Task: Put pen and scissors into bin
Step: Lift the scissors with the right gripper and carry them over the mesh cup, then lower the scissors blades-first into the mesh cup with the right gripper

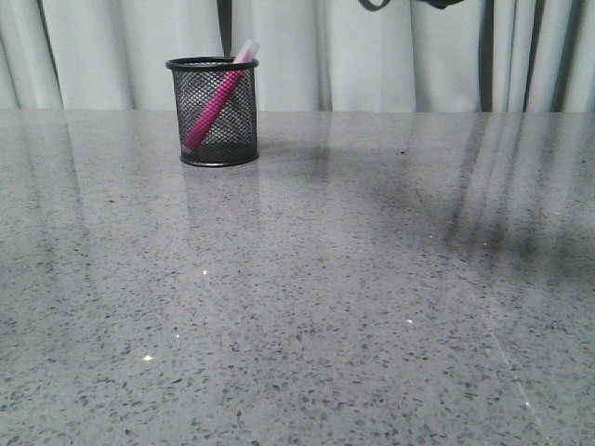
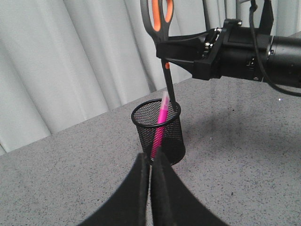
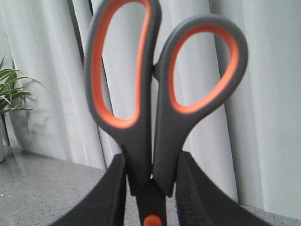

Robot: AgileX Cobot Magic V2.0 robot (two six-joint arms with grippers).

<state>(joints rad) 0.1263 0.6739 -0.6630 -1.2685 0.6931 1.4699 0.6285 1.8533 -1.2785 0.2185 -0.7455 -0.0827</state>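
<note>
The bin [image 1: 213, 111] stands upright a little left of the middle of the grey speckled surface [image 1: 353, 307], close to its back edge, where the pale curtain [image 1: 372, 56] hangs right behind. The pen [image 1: 216, 104] leans inside the bin, its whitish cap poking out over the rim on the right side. Around the bin the surface lies bare to the front and to the right, so there is wide room on those sides; only the curtain crowds it at the back. In the left wrist view the scissors [image 2: 162, 42] hang upright above the bin, blades pointing down, the tip at about rim height next to the pen's cap; whether it has passed inside the rim cannot be told. The right gripper [image 2: 164, 52] reaches in from the side, its fingers [image 3: 106, 197] clamped on the scissors just below the handles, near the orange pivot dot. The left gripper [image 2: 149, 188] hovers near the bin, its fingers [image 2: 164, 193] pressed together with nothing between them. A green plant [image 3: 9, 89] shows at the edge of the right wrist view.
</note>
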